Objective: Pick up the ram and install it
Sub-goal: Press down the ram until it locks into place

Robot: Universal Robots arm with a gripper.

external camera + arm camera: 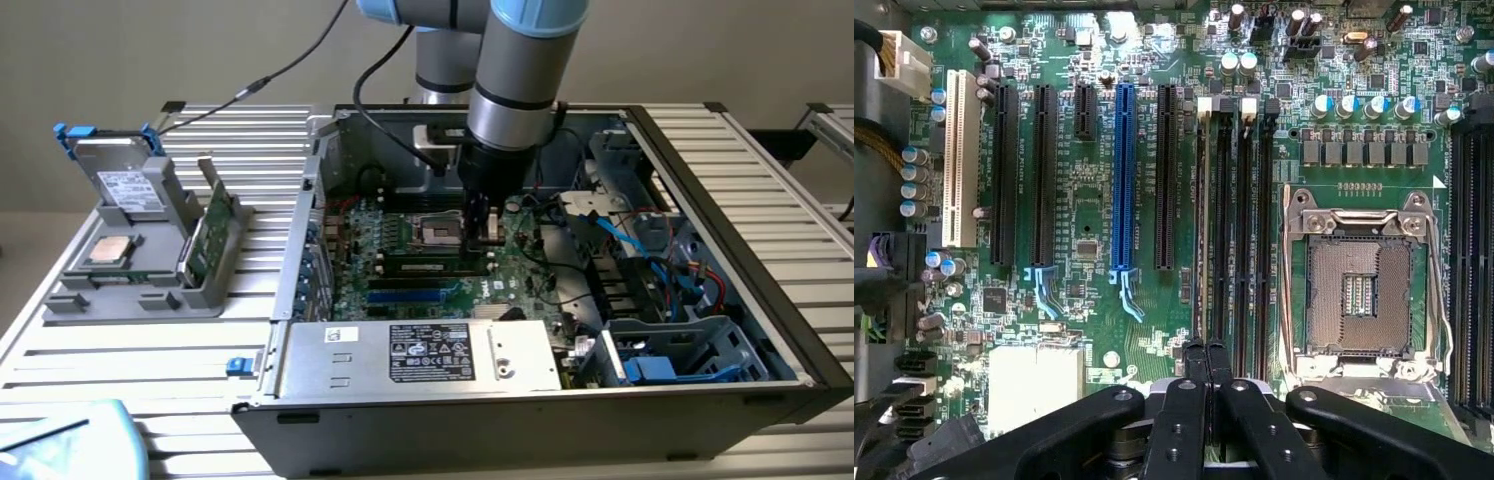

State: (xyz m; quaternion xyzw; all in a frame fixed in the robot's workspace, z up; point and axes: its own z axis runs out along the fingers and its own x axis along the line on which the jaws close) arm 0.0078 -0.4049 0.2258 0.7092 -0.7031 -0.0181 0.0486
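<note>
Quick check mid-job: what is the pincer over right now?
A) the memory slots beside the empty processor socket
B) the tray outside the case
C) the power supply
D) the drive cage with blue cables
A: the pincer, fingers together, sits at the end of the memory slots, with the empty processor socket right beside them on the motherboard.

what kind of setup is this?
Likely a lab test bench for robotic PC assembly: an open computer case on a slatted aluminium table, a grey parts fixture beside it, and the arm's gripper over the motherboard.
</note>
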